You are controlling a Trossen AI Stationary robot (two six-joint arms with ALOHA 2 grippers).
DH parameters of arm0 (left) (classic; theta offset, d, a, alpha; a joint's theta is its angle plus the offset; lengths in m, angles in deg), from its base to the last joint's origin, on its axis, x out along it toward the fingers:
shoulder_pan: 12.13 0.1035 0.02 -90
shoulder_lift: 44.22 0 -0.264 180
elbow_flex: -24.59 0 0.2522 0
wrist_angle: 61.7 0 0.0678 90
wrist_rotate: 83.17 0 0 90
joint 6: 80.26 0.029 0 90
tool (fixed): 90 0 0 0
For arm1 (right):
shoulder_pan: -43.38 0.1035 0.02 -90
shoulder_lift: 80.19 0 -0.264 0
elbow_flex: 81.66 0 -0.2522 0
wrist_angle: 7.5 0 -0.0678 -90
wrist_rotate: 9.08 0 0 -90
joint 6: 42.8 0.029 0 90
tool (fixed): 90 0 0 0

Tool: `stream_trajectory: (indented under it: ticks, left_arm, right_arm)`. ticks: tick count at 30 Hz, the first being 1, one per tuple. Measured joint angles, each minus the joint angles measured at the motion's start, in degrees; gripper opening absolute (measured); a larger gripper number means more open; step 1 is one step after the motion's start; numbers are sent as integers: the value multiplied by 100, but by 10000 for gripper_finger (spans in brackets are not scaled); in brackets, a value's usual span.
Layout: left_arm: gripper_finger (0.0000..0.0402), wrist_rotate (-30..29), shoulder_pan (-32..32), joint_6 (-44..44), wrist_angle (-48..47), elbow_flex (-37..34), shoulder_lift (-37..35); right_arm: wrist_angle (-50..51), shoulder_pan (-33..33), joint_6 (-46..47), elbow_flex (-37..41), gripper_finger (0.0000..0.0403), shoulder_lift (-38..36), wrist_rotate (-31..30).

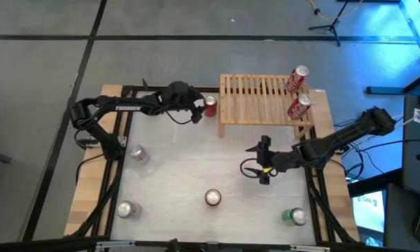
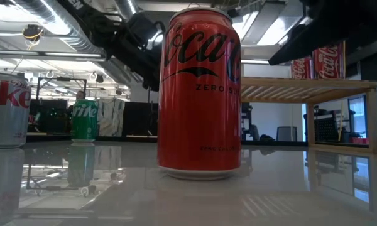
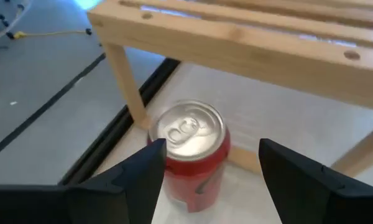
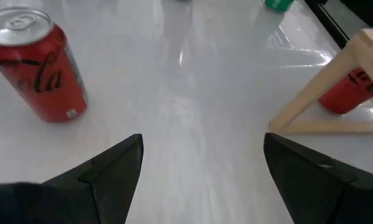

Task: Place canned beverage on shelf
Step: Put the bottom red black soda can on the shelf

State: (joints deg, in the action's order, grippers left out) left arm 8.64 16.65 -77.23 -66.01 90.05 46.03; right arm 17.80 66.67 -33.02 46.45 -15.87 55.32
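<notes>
The wooden slatted shelf (image 1: 262, 98) stands at the table's far side with two red cans (image 1: 299, 92) on its right end. A red can (image 1: 210, 106) stands on the table beside the shelf's left end. My left gripper (image 3: 211, 158) is open, with this can (image 3: 189, 149) beyond and below its fingertips. My right gripper (image 1: 264, 161) hangs open over bare table in front of the shelf, nothing between its fingers (image 4: 202, 155). Another red can (image 1: 213, 197) stands upright near the front edge and looms large in the low view (image 2: 199, 94). My left gripper reaches level from the table's left toward the red can. One fingertip (image 3: 150, 165) shows against the can's side (image 3: 168, 163), and I cannot tell whether it touches. The other finger (image 3: 280, 168) stands clear of the can, which rests upright on the table.
More cans stand on the table: one at the left (image 1: 138, 152), one at the front left (image 1: 126, 208), a green one at the front right (image 1: 294, 217). The shelf's leg (image 3: 127, 84) is close beside the left gripper's can. Bare tabletop (image 1: 189, 157) lies in the middle.
</notes>
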Motion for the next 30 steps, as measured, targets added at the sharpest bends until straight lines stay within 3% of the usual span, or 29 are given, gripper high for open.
stream_trajectory:
  ticks: [6, 13, 19, 24, 30]
  left_arm:
    - [247, 826, -582, -119, -239, -4, -113]
    - [247, 761, -1996, -180, -498, -9, -272]
    - [247, -114, -3320, -664, -563, -9, -366]
    - [247, -1247, -4410, -1365, -929, -4, -351]
    - [247, -2396, -5487, -2455, -1027, -4, -326]
  right_arm:
    - [47, -7, -4, 0, 328, 120, -38]
    - [30, -1, 34, -2, 328, 118, -26]
    - [-193, -1, 72, -2, 328, 118, 117]
    - [-463, 0, 45, -2, 328, 231, 372]
    - [-1766, 156, -224, 149, 328, 921, 1037]
